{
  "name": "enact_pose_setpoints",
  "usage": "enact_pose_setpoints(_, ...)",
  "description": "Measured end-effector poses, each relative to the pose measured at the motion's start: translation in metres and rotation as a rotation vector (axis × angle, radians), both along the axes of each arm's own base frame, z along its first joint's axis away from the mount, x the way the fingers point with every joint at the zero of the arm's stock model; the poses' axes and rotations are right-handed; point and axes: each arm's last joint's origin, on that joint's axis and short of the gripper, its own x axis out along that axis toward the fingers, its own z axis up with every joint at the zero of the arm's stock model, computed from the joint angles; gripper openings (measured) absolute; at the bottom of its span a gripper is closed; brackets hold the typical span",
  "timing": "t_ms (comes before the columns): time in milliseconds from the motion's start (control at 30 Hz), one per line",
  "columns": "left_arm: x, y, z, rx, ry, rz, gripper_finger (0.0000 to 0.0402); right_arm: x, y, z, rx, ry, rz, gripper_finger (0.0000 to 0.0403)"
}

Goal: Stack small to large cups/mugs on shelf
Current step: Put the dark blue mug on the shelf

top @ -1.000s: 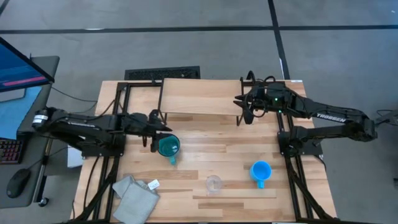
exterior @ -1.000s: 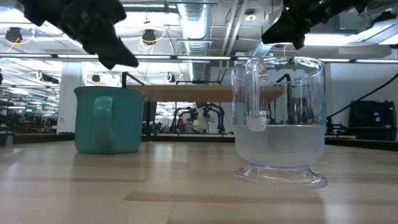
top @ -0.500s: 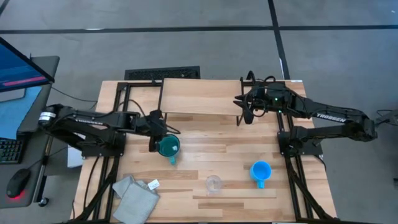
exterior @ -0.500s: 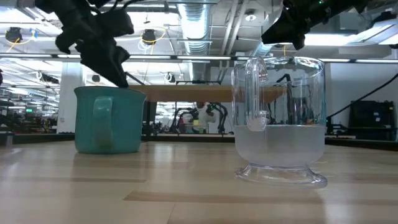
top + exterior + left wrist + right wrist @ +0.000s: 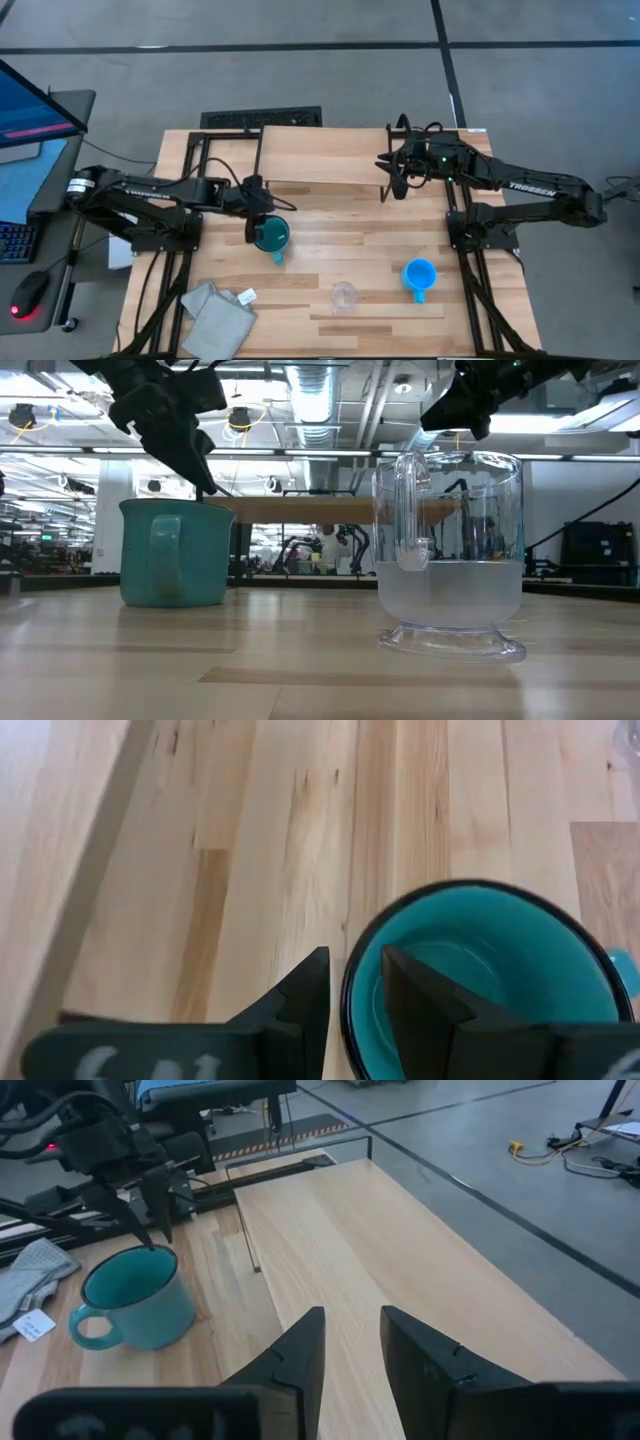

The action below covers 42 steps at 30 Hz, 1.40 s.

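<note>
The teal mug [image 5: 270,236] stands upright on the table in front of the shelf [image 5: 320,155], its handle toward the near edge. My left gripper [image 5: 355,982] is open over the mug's left rim [image 5: 348,1020], pointing down. One finger is inside the mug and one outside, with a slit of space on each side of the rim. The blue mug [image 5: 419,273] and the clear cup [image 5: 343,295] stand on the table near the front. My right gripper [image 5: 352,1330] hovers over the shelf's right end [image 5: 400,1260], open by a narrow gap and empty.
A grey folded cloth [image 5: 220,312] lies at the table's near left corner. The shelf's black legs [image 5: 258,165] stand just behind the teal mug. In the low view the clear cup [image 5: 450,555] stands close to the camera, right of the teal mug [image 5: 175,555].
My left gripper has gone down and a little toward the table's right, from above the teal mug's left side to its rim, so that its fingers now straddle the rim. The mug has stayed in place.
</note>
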Motion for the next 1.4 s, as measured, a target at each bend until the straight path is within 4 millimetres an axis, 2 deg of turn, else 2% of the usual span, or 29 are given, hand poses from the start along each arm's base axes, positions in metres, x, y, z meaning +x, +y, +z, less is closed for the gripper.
enact_pose_setpoints(133, 0.0020, -0.0026, 0.0016, 0.018, -0.021, -0.042, 0.0083, 0.0000, 0.0000, 0.0000, 0.000, 0.000, 0.000, 0.0122)
enact_pose_setpoints(633, 0.0017, -0.0021, 0.0014, -0.035, -0.030, 0.032, 0.0088, -0.0001, 0.0000, -0.0002, -0.001, 0.002, 0.001, 0.0122)
enact_pose_setpoints(767, 0.0016, -0.0022, 0.0014, -0.049, -0.032, 0.040, 0.0113, -0.0001, 0.0000, -0.0002, -0.018, 0.008, 0.007, 0.0122)
enact_pose_setpoints(1067, 0.0011, -0.0022, 0.0009, -0.050, -0.025, 0.042, 0.0202, -0.0002, 0.0000, -0.0006, -0.015, 0.012, 0.006, 0.0122)
enact_pose_setpoints(1200, 0.0012, -0.0026, 0.0009, -0.058, -0.026, 0.037, 0.0218, -0.0003, 0.0000, -0.0006, -0.015, 0.013, 0.006, 0.0122)
enact_pose_setpoints(1400, 0.0019, -0.0013, 0.0016, -0.040, -0.043, 0.081, 0.0217, -0.0003, 0.0000, -0.0006, -0.015, 0.013, 0.006, 0.0122)
